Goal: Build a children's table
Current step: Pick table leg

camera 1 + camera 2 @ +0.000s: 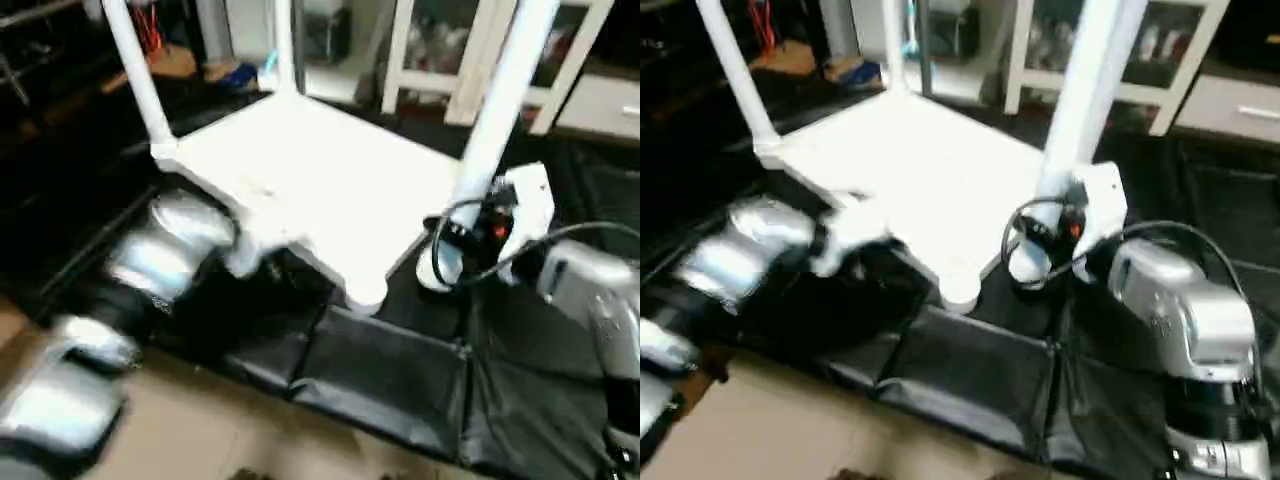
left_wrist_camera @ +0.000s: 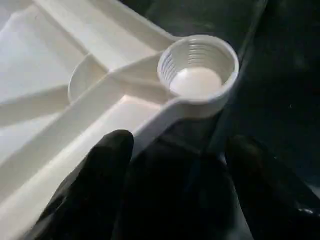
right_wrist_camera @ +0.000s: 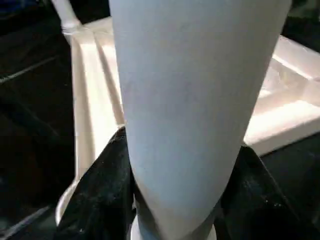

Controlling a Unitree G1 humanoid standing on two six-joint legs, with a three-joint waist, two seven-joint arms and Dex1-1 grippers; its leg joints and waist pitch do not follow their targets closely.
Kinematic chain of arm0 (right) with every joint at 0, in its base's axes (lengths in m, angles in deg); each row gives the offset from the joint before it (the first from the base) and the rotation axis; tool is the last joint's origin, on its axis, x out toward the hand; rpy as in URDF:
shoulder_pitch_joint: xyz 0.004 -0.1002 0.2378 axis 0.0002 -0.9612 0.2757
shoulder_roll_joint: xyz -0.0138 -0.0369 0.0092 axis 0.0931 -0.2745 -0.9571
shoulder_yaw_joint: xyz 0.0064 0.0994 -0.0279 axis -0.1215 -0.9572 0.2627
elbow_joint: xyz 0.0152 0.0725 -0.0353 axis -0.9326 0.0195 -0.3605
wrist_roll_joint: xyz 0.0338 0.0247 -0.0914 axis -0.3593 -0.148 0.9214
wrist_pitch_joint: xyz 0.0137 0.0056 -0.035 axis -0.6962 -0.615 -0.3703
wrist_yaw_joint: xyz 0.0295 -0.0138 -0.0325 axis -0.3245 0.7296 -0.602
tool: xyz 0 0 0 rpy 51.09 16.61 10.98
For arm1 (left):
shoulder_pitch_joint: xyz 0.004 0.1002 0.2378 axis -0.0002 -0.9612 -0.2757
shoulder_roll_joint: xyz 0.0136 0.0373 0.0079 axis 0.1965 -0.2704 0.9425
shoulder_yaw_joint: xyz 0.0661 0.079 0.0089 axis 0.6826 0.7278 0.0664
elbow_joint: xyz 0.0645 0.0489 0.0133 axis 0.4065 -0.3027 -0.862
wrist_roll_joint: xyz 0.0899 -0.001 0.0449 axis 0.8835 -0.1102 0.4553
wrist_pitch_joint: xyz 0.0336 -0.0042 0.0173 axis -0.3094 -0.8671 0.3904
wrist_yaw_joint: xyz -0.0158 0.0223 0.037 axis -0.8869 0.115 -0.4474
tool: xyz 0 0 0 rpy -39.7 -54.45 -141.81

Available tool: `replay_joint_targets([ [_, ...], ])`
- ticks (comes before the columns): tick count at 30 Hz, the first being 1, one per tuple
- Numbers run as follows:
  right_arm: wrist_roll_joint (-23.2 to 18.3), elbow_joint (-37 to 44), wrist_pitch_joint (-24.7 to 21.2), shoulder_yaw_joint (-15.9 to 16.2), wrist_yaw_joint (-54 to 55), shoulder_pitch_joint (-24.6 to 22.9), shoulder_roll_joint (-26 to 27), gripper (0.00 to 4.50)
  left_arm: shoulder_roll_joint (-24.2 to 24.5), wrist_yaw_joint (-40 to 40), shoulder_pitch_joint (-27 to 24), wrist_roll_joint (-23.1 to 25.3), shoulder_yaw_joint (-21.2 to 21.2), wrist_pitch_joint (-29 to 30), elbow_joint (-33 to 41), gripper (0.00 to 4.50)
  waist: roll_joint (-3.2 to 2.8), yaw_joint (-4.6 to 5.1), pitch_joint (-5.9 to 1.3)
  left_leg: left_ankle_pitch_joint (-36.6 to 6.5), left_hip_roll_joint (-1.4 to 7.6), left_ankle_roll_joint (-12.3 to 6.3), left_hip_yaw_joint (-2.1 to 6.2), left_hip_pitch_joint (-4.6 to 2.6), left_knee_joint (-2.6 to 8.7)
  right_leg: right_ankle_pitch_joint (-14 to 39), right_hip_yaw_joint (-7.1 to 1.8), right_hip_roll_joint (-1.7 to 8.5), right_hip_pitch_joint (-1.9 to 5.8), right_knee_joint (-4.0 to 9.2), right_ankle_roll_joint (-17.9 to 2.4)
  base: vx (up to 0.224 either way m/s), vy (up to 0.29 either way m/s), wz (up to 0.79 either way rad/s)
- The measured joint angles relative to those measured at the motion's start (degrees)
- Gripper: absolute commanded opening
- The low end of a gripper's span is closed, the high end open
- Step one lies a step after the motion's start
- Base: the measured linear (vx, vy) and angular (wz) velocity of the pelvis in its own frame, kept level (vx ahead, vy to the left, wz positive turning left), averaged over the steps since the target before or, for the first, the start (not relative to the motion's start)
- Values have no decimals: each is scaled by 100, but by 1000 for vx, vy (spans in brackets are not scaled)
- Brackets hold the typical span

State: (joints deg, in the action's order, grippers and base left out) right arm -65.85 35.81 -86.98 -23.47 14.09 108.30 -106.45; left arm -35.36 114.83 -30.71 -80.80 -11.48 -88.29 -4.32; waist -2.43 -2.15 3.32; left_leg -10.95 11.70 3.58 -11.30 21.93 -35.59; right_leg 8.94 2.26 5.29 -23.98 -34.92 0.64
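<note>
The children's table lies upside down on a black mat, its white tabletop [image 1: 310, 180] showing its ribbed underside [image 2: 60, 100]. Two white legs [image 1: 135, 75] [image 1: 285, 45] stand upright in the far corners. At the right corner, a third leg [image 1: 500, 110] stands, and in front of it a fourth is in my right gripper [image 1: 452, 240], whose black fingers [image 3: 100, 190] press on both sides of the tube [image 3: 190, 100]. My left gripper [image 2: 180, 145] is open beside the near corner. Its fingers [image 2: 100, 165] stand apart just short of the empty threaded socket [image 2: 197, 67].
A white glass-door cabinet [image 1: 480, 60] stands behind the table. The black mat [image 1: 400, 370] reaches toward me and ends at tan floor [image 1: 230, 440]. A black cable [image 1: 470, 215] loops around my right wrist next to the held leg.
</note>
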Motion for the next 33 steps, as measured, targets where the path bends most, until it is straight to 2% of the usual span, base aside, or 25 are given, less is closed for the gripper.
replay_joint_targets([
  [4, -88, 359, -172, -92, 5, -261, -65, 186, -255, -272, 422, 529, 134, -693, -991, 335, -125, 40, -19, 0, -6, 0, -1, -22, 1, 0, -9, 1, 16, 0, 0, 0, 0, 0],
  [9, -119, 731, -399, -224, 73, -444, -141, 186, -601, -854, 752, 1052, 418, -1368, -1996, 335, -195, 85, -20, 0, -6, 0, 1, -33, 1, -1, -11, 0, 21, -1, -1, 0, 0, 0],
  [14, -265, 1020, -601, -370, 105, -608, -264, 186, -687, -1461, 1063, 1599, 715, -1529, -2651, 335, -258, 203, -20, 0, -7, 0, 2, -43, 1, 0, -10, -1, 33, 3, 1, 0, 0, 0],
  [18, -293, 1210, -720, -435, 116, -660, -335, 186, -755, -1737, 1130, 1887, 750, -1537, -3016, 335, -308, 290, -33, -1, -10, -2, 4, -44, 2, 1, -10, -1, 36, 10, 2, 0, 0, 0],
  [21, -295, 1238, -743, -458, 116, -729, -359, 186, -853, -1746, 1152, 1939, 749, -1626, -3206, 335, -315, 337, -35, -1, -10, -2, 8, -43, 2, 1, -6, -1, 38, 13, 2, 0, 0, 0],
  [23, -292, 1239, -755, -458, 116, -740, -366, 186, -923, -1745, 1172, 1975, 749, -1679, -3283, 299, -317, 359, -34, -1, -11, -3, 8, -43, 2, 1, -7, -1, 38, 14, 2, 0, 0, 0],
  [24, -293, 1241, -759, -458, 116, -740, -381, 186, -944, -1745, 1183, 1989, 748, -1703, -3311, 299, -316, 363, -34, -1, -11, -3, 8, -43, 2, 1, -7, -1, 38, 15, 2, 0, 0, 0],
  [26, -295, 1247, -789, -458, 117, -740, -405, 186, -980, -1733, 1199, 2030, 748, -1783, -3403, 295, -317, 366, -35, -1, -11, -3, 9, -44, 2, 1, -6, -1, 39, 16, 2, 0, 0, 0],
  [29, -297, 1247, -797, -452, 119, -736, -405, 186, -1004, -1704, 1202, 2141, 752, -1890, -3483, 257, -316, 360, -35, -1, -10, -3, 10, -43, 2, 1, -5, -1, 40, 17, 3, 0, 0, 0],
  [33, -295, 1245, -797, -415, 111, -718, -425, 186, -1002, -1706, 1247, 2367, 815, -2030, -3505, 230, -314, 358, -35, -4, -11, -7, 10, -43, 2, 2, -5, 0, 43, 23, 3, 0, 0, 0],
])
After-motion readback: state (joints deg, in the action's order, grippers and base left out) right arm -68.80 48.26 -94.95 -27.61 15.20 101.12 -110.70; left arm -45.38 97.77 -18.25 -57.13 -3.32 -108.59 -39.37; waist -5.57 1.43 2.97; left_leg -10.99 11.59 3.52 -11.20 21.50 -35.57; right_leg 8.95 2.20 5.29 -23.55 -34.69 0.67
